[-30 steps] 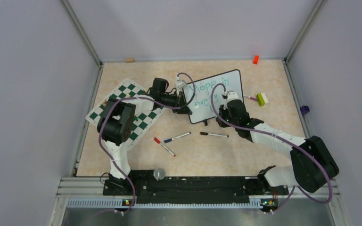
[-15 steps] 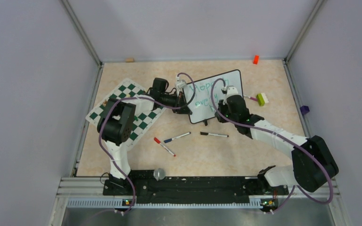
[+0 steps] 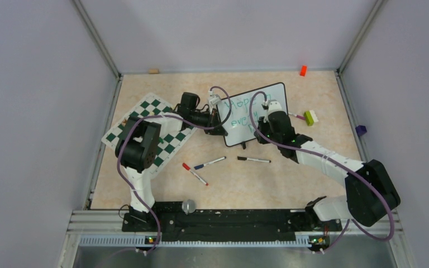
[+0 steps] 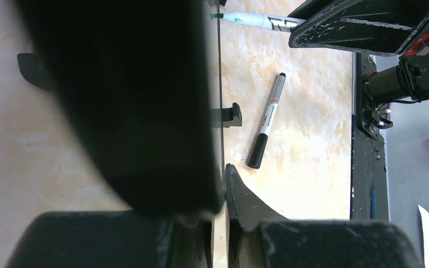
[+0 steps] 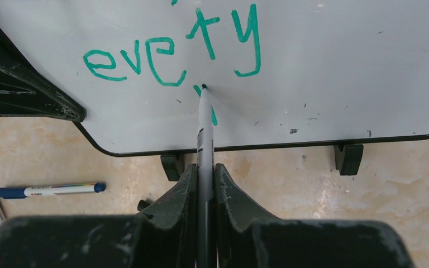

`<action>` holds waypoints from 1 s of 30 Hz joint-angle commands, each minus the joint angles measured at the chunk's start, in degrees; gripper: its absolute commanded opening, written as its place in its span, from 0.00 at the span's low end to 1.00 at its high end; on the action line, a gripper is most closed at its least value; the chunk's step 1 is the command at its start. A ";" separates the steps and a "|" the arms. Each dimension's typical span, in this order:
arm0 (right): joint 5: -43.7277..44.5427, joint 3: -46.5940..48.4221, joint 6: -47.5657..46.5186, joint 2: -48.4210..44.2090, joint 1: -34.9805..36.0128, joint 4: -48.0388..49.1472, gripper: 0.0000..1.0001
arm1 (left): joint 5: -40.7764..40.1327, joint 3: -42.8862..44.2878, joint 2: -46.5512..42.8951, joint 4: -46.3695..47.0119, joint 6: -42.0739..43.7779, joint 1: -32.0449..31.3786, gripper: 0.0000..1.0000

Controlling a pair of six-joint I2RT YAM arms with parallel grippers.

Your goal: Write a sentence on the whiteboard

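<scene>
The whiteboard (image 3: 271, 97) stands tilted on its two black feet at mid-table. My left gripper (image 3: 222, 127) is shut on its left edge; the left wrist view shows the thin board (image 4: 220, 84) edge-on between the jaws (image 4: 223, 174). My right gripper (image 5: 204, 167) is shut on a white marker (image 5: 203, 128) whose tip touches the board (image 5: 335, 67) just under the green word "every" (image 5: 173, 53). A short green stroke (image 5: 213, 114) starts a third line there. From above, the sentence (image 3: 246, 104) reads "Hope in" over "every", with my right gripper (image 3: 261, 126) hiding part of the line below.
A black marker (image 3: 253, 159), a blue marker (image 3: 209, 163) and a red marker (image 3: 194, 173) lie in front of the board. The chessboard mat (image 3: 145, 120) lies to the left under my left arm. A green-and-white block (image 3: 310, 117) sits right of the board, an orange block (image 3: 303, 70) at the back wall.
My right gripper has shifted slightly toward the far side with the marker on the board. The left arm and the whiteboard have stayed still.
</scene>
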 commanded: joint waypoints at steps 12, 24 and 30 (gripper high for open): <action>-0.61 -2.55 0.13 -1.82 0.59 0.65 0.00 | -0.42 0.12 -0.44 -2.50 3.28 -1.33 0.00; 0.21 0.30 -0.45 -0.01 0.59 1.00 0.00 | -0.45 0.07 -0.55 -2.50 3.27 -1.33 0.00; 1.66 1.72 -0.90 0.43 0.53 0.32 0.00 | -0.46 0.15 -0.51 -2.50 3.24 -1.33 0.00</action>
